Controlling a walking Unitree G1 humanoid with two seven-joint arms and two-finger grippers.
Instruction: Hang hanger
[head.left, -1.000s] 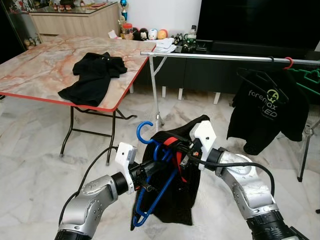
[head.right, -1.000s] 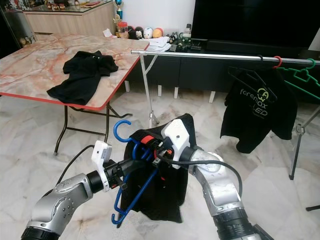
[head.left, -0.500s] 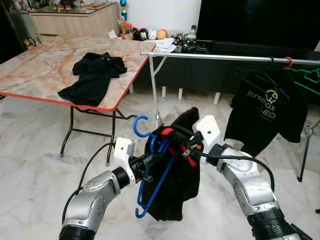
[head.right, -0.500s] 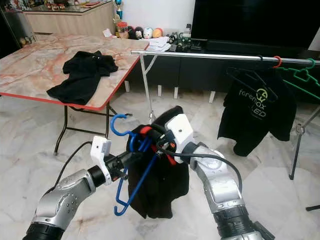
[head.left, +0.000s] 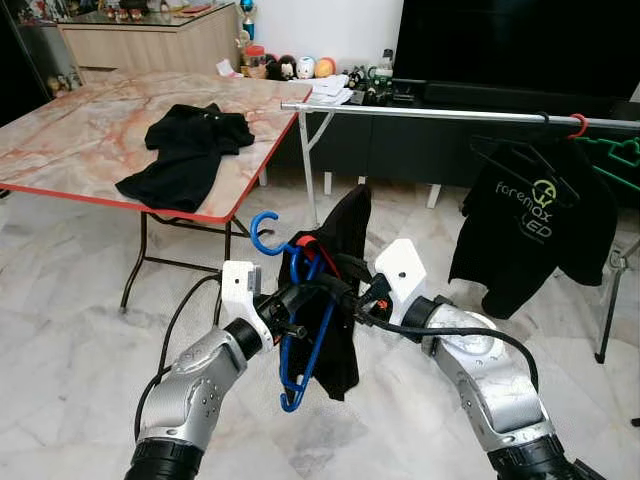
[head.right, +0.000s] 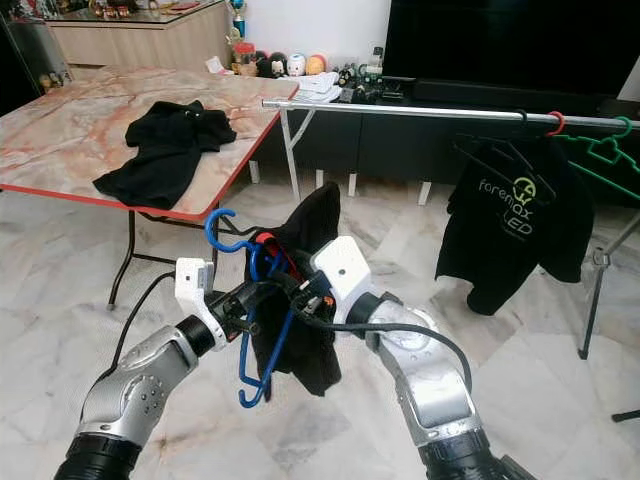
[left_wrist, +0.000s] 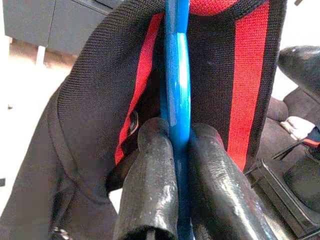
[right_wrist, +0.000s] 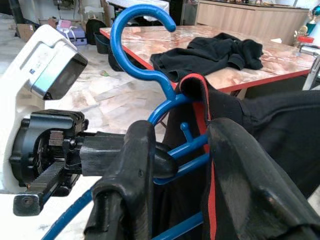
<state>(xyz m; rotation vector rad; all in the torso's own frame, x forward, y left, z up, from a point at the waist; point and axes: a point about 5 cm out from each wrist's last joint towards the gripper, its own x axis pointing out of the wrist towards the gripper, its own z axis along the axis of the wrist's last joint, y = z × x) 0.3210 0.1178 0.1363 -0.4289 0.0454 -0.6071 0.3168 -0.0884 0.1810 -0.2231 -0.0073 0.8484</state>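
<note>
Your left tool (head.left: 290, 318) pinches the blue hanger (head.left: 300, 330), shirt (head.left: 340, 290) on; right tool (head.left: 345, 290) unclear; rail (head.left: 440, 116) far off.

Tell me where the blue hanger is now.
The blue hanger is in mid-air before the robot, gripped by the left gripper, a black shirt draped on it.

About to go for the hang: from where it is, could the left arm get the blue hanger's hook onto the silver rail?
Probably not yet. The left pincer holds the blue hanger well short of and below the silver rail.
</note>
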